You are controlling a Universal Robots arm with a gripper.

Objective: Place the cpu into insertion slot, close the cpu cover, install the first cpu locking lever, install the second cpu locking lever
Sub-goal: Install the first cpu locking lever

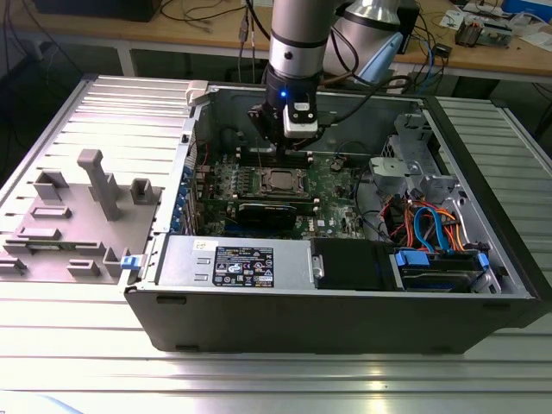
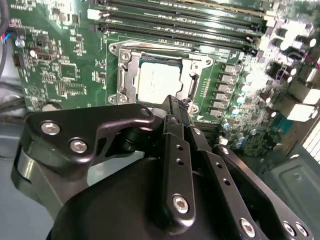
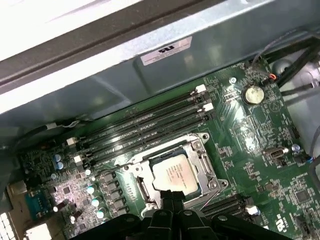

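Ribbed aluminium table top (image 1: 276, 384), pale, glare on the near edge. Grey fixture plate (image 1: 69, 228) lies on it at the exterior view's left. Wooden workbench (image 1: 103, 36) behind, strewn with cables (image 1: 194, 13) and small electronics (image 1: 479, 30). Dark below the bench, probably shadowed floor.

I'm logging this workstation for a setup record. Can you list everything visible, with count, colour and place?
computer case: one, grey, open, on the ribbed metal table
motherboard: one, green, inside the case
cpu: one, silvery, mid-motherboard
cpu cover: one, silvery frame, around the cpu
memory slots: several, black, beside the cpu cover
coin battery: one, silvery, on the motherboard
card: one, black, next to the cpu cover
fixture plate: one, grey, exterior view's left of the case
arm: one, silvery, above the case
hand: one, black, near the cpu cover's edge
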